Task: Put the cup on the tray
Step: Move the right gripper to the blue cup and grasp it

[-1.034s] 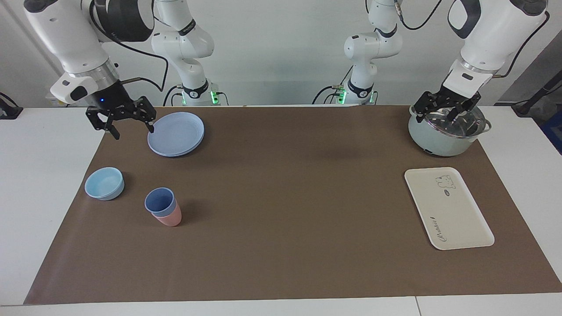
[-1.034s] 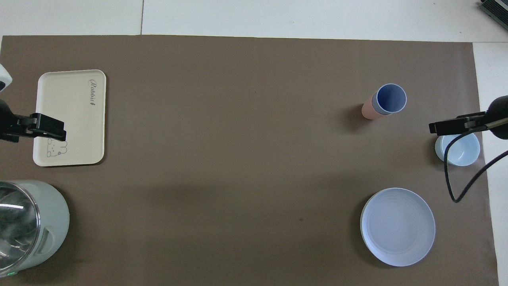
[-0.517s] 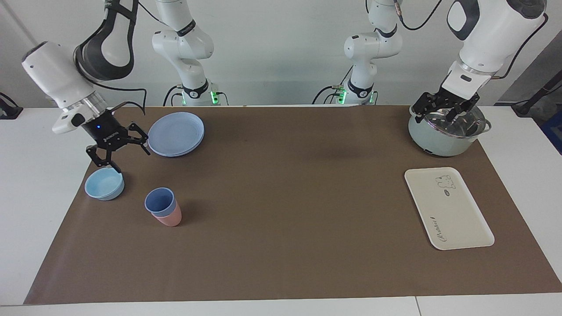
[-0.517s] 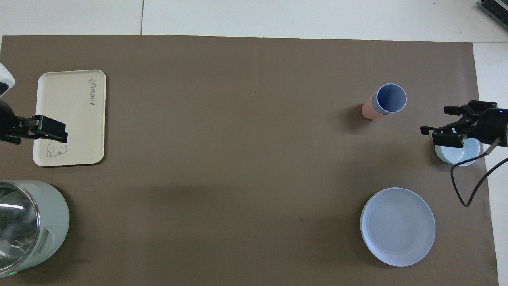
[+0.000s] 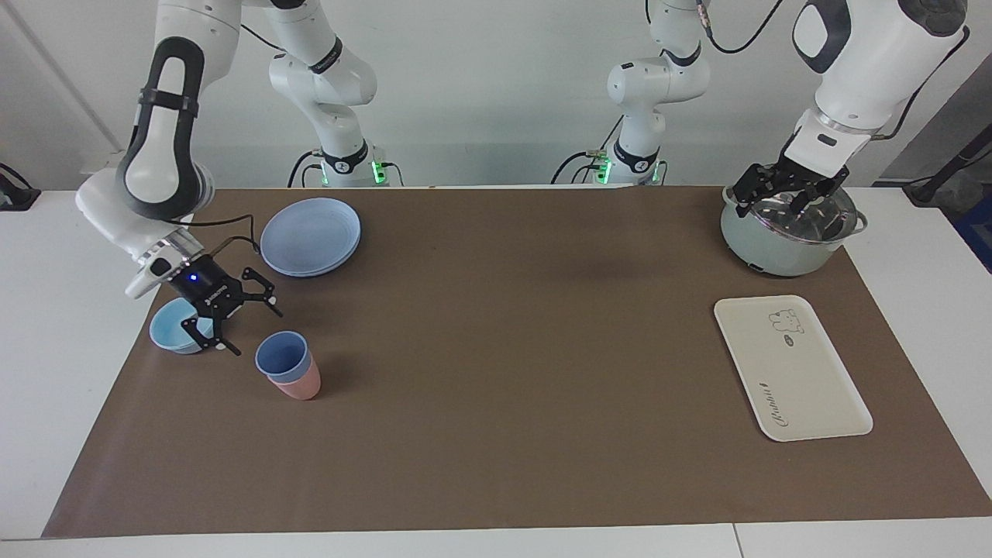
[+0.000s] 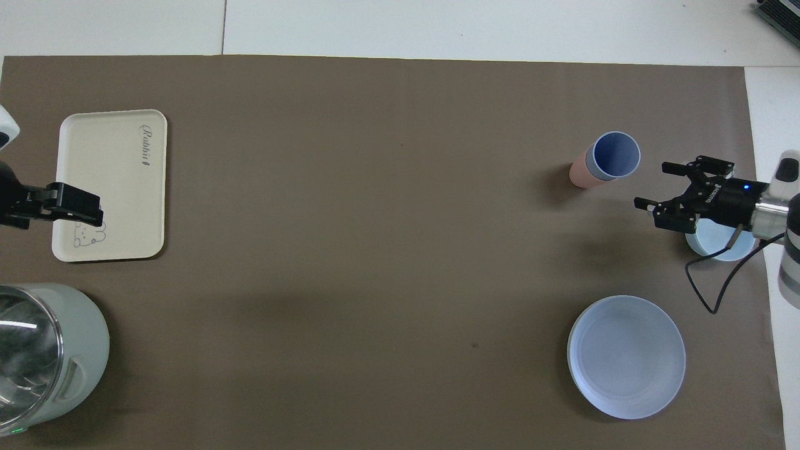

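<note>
The periwinkle-blue cup (image 5: 281, 356) (image 6: 615, 155) stands nested inside a pink cup (image 5: 300, 386) (image 6: 579, 175) toward the right arm's end of the brown mat. My right gripper (image 5: 256, 332) (image 6: 651, 184) is open and low, just beside the cup stack and partly over the light blue bowl; it does not touch the cup. The cream-white tray (image 5: 790, 372) (image 6: 112, 181) lies toward the left arm's end with nothing on it. My left gripper (image 5: 771, 206) (image 6: 75, 206) is open, raised over the tray, and waits.
A light blue bowl (image 5: 170, 332) (image 6: 719, 247) sits beside the cups. A round blue plate (image 5: 310, 236) (image 6: 625, 356) lies nearer to the robots. A pale green pot with a glass lid (image 5: 783, 252) (image 6: 62, 350) stands nearer to the robots than the tray.
My right gripper came down and now sits low next to the cup stack. The left arm barely moved. Nothing else moved.
</note>
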